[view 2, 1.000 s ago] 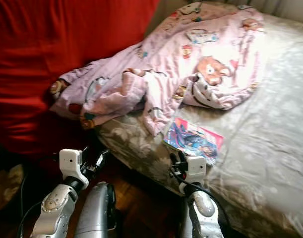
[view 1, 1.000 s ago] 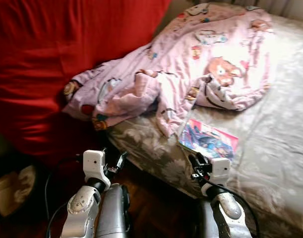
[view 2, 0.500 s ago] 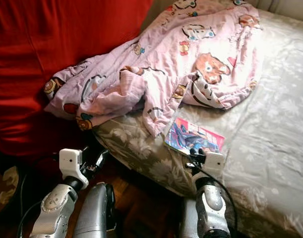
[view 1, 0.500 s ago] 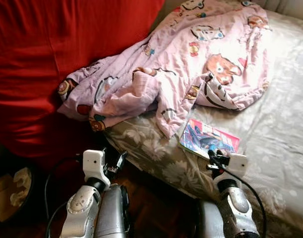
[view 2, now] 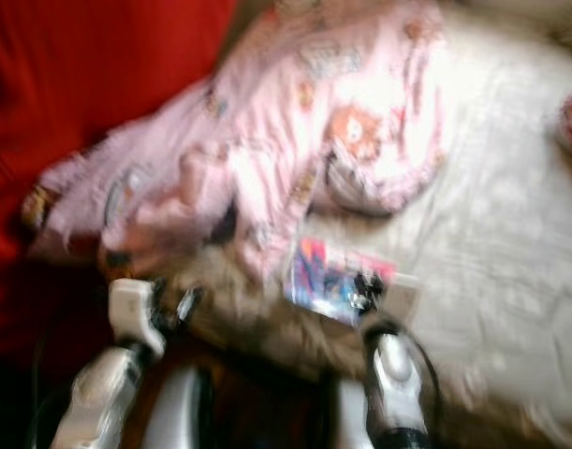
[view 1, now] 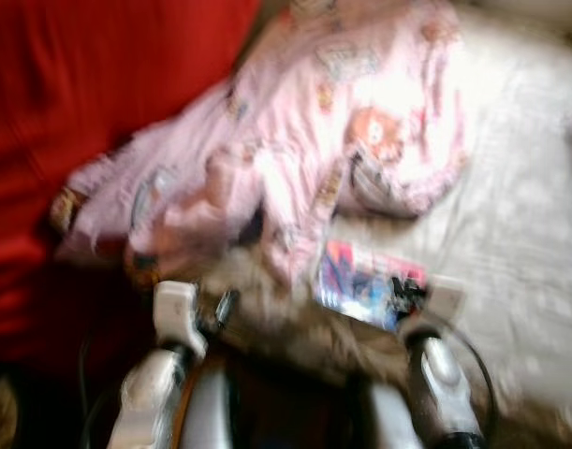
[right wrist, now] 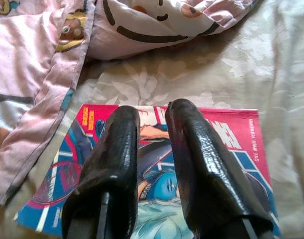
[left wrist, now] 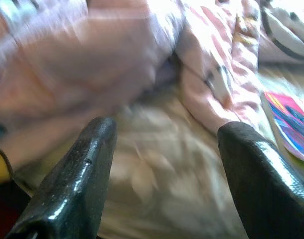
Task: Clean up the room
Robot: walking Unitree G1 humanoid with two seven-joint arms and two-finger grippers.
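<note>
The step in hand is judged to be the reach for the magazine [right wrist: 156,164], which lies flat on the bed [right wrist: 251,64] as part of tidying the room. The right claw [right wrist: 152,110] is held directly above the magazine's cover, its fingers [right wrist: 117,149] nearly closed with only a thin gap between them, and nothing is gripped. Just beyond the claw, a pink blanket [right wrist: 37,64] is crumpled, its edge close beside the magazine. The left claw [left wrist: 166,134] is held wide open and empty near the bed's edge, facing the blanket. For the next move, the right fingers would need to be spread and brought to an edge of the magazine.
</note>
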